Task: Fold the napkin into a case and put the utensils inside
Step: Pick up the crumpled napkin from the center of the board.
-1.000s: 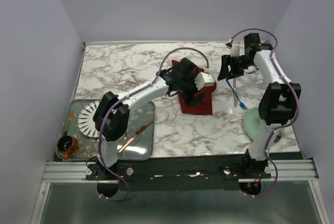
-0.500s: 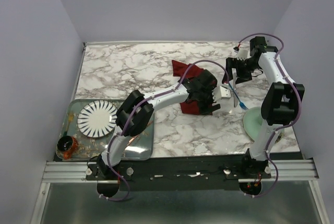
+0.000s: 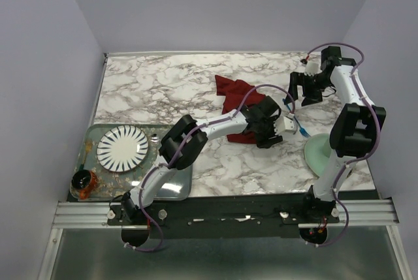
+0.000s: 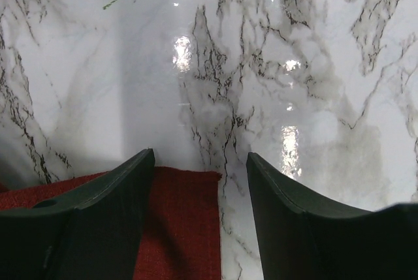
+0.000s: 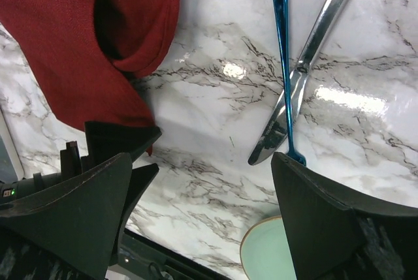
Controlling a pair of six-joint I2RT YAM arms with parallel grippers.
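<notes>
The dark red napkin [image 3: 235,94] lies loosely folded mid-table, one fold gaping open in the right wrist view [image 5: 91,25]. My left gripper [image 3: 273,130] is low at its near right corner. Its jaws are open, and the cloth's corner [image 4: 186,221] lies flat between them, unpinched. The blue-handled fork [image 5: 281,38] and the silvery utensil [image 5: 310,51] lie crossed on the marble to the right of the cloth, the fork also showing from above [image 3: 302,128]. My right gripper [image 3: 307,88] hovers open above them, its jaws [image 5: 202,162] empty.
A pale green plate [image 3: 320,153] sits at the near right, beside the right arm. At the near left a metal tray [image 3: 163,188] holds a striped plate [image 3: 122,148] and a small dark bowl [image 3: 83,181]. My left arm stretches across the table's middle.
My left gripper has swept from over the napkin's middle to its near right corner and narrowed a little. My right gripper has opened wider and drawn back to the right.
</notes>
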